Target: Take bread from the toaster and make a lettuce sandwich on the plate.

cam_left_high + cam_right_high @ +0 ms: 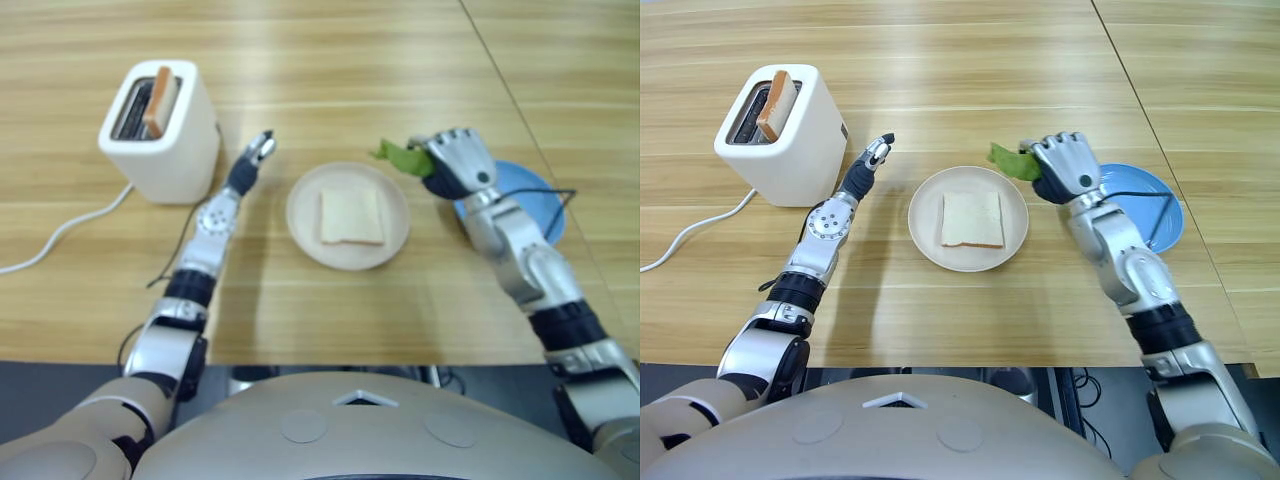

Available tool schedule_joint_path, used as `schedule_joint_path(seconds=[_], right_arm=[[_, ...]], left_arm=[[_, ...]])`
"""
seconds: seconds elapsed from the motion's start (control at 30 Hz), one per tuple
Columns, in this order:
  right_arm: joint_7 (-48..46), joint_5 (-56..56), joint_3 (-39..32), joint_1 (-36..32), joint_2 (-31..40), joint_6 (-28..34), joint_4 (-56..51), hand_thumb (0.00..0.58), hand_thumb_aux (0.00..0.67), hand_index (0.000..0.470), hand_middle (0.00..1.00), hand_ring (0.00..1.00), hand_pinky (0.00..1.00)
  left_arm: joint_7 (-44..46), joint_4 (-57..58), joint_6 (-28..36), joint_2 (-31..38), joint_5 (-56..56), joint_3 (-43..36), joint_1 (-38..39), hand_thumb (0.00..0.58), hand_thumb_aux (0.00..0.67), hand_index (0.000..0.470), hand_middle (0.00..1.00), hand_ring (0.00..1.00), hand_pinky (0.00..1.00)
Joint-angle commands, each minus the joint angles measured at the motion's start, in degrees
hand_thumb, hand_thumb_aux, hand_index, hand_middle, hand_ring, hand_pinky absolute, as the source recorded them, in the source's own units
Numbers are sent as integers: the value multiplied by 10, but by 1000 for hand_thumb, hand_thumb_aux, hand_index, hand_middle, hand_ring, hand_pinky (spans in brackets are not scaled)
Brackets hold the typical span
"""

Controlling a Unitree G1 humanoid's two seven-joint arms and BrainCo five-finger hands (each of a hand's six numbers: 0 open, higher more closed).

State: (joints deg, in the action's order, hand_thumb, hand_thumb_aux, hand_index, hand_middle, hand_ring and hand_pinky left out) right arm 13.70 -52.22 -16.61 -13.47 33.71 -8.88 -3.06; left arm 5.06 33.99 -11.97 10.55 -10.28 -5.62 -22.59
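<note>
A square slice of pale white bread (971, 219) lies flat in the middle of the round cream plate (924, 228), at the centre of the frame. The crumpled green lettuce leaf (1010, 159) hangs just right of and above that plate's rim, pinched in the curled fingers of the right hand (1068, 170), and it is not yet over the bread. Only one edge of the leaf seems to be held, so it could slip free or fold on release and land half on the light wooden table (970, 60). Just right of the hand sits a round blue plate (1132, 178), which the forearm might nudge as it swings. At upper left, a second, browner slice (775, 103) stands upright in a slot of the white box-shaped toaster (790, 140). The left hand (870, 160) lies between toaster and cream plate with its fingers straight and holding nothing. A clumsy reach there could tip the toaster or tug its white cord (690, 235).
</note>
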Motion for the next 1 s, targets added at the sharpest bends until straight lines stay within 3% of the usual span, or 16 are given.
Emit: schedule_joint_path(seconds=[0.03, 0.17, 0.37, 0.4, 0.43, 0.47, 0.5, 0.53, 0.57, 0.77, 1.0], right_arm=[[-5, -16, -42, -33, -30, -13, -67, 580, 670, 460, 1000, 1000, 1000], [-8, -27, -77, -38, -49, -25, -108, 580, 670, 460, 1000, 1000, 1000], [-20, -25, -86, 8, -29, -34, -78, 580, 670, 460, 1000, 1000, 1000], [-23, -26, -84, 16, -24, -34, -69, 577, 620, 426, 988, 988, 988], [-29, -24, -83, 24, -19, -35, -59, 545, 504, 346, 678, 678, 678], [-36, -20, -82, 31, -16, -38, -50, 545, 504, 346, 678, 678, 678], [-42, -15, -81, 39, -13, -41, -40, 512, 441, 303, 467, 467, 467], [-47, -11, -80, 45, -11, -43, -30, 480, 391, 269, 63, 63, 63], [-53, -10, -80, 51, -9, -44, -22, 0, 0, 0, 0, 0, 0], [-141, 22, -100, 85, 5, -80, 12, 0, 0, 0, 0, 0, 0], [-198, 60, -71, 125, 27, -92, 50, 0, 0, 0, 0, 0, 0]], left_arm=[[1, 15, 1, -1, 0, -1, -3, 0, 0, 0, 0, 0, 0], [2, 16, 1, 0, -2, -3, -3, 0, 0, 0, 0, 0, 0], [2, 18, 4, 2, -4, -5, -2, 0, 0, 0, 0, 0, 0], [2, 19, 4, 2, -4, -5, -3, 0, 0, 0, 0, 0, 0], [2, 20, 5, 2, -5, -5, -3, 0, 0, 0, 0, 0, 0], [2, 22, 5, 2, -5, -5, -4, 0, 0, 0, 0, 0, 0], [2, 23, 4, 2, -5, -5, -5, 0, 0, 0, 0, 0, 0], [2, 25, 4, 2, -5, -5, -6, 0, 0, 0, 0, 0, 0], [2, 27, 4, 2, -6, -5, -7, 0, 0, 0, 0, 0, 0], [4, 34, 4, 2, -8, -8, -10, 0, 0, 0, 0, 0, 0], [6, 25, 6, 6, -9, -8, -6, 0, 0, 0, 0, 0, 0]])
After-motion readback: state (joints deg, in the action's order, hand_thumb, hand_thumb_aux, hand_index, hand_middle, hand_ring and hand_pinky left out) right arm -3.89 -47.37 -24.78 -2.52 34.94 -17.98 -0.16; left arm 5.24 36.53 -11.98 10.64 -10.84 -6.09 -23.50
